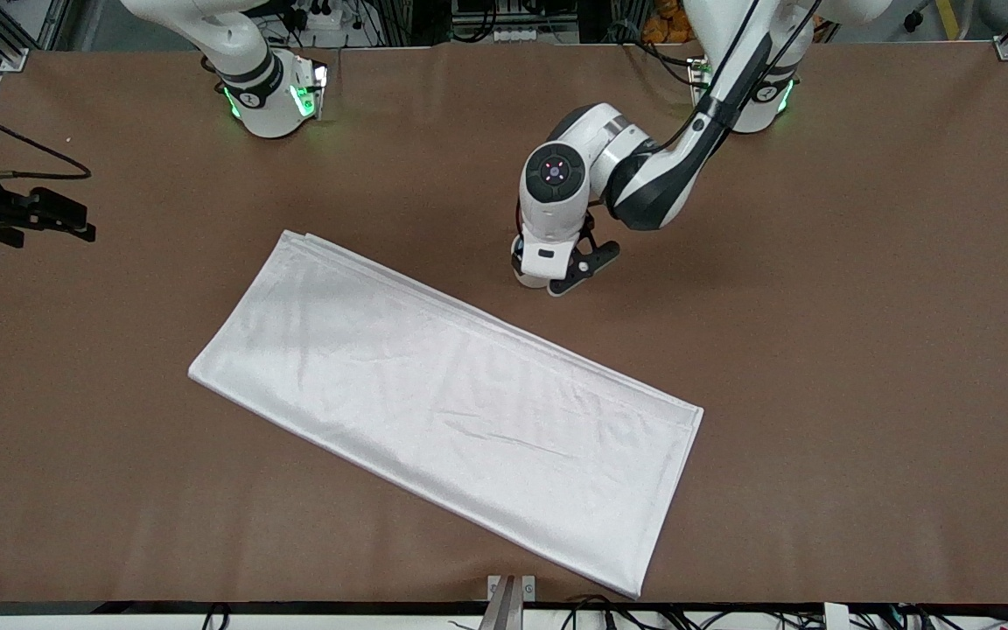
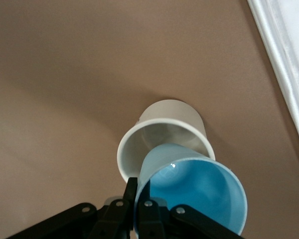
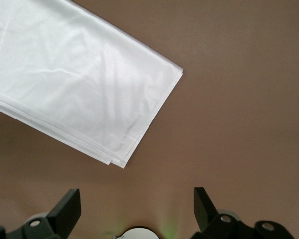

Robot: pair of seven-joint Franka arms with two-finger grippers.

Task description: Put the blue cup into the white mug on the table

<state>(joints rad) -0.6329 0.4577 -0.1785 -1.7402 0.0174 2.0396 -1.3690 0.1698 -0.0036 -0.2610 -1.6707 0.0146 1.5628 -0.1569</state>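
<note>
Left gripper (image 2: pixel 135 211) is low over the white mug (image 2: pixel 162 134), its fingers (image 2: pixel 131 191) opening from the rim of the blue cup (image 2: pixel 194 191). In the left wrist view the blue cup is tilted, mouth open toward the camera, its base overlapping the mug's rim; cannot tell whether the base has entered the mug. The white mug stands upright on the brown surface (image 1: pixel 819 350), long axis vertical, mouth up, beige inside visible. In the front view the left gripper (image 1: pixel 556 273) and arm hide most of both vessels; they sit just beside the long edge of the white folded cloth (image 1: pixel 443 398), farther from the front camera than the cloth. Right gripper (image 3: pixel 137 211) waits raised beside the cloth's corner (image 3: pixel 117 162), fingers (image 3: pixel 67 209) spread wide and released.
</note>
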